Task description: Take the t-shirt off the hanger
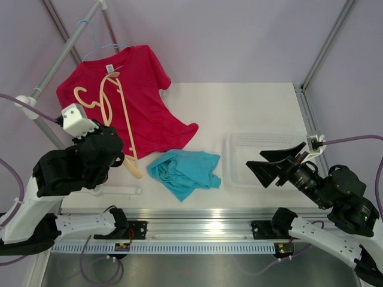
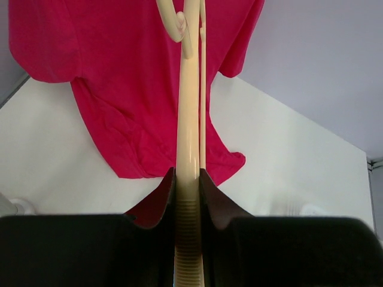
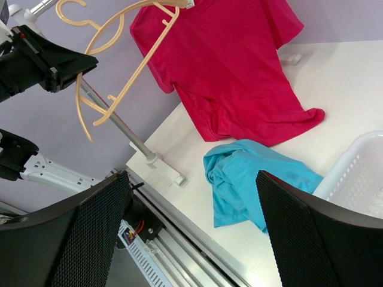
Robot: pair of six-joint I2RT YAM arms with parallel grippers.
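Observation:
A red t-shirt [image 1: 143,89] hangs from a thin blue hanger [image 1: 99,45] on the slanted rack pole [image 1: 66,51], and its hem rests on the table. It also shows in the left wrist view [image 2: 119,72] and the right wrist view [image 3: 233,66]. My left gripper [image 1: 122,158] is shut on the end of a bare cream hanger [image 1: 127,128], held up in front of the red shirt. The ribbed hanger arm [image 2: 189,119] sits between the closed jaws [image 2: 188,179]. A teal t-shirt [image 1: 182,170] lies crumpled on the table. My right gripper [image 1: 272,164] is open and empty above the table's right side.
A white basket [image 1: 239,143] stands on the table at the right, below my right gripper; its rim shows in the right wrist view [image 3: 353,173]. The rack's white foot [image 1: 116,191] lies along the front left edge. The teal shirt [image 3: 251,179] lies between the basket and the foot.

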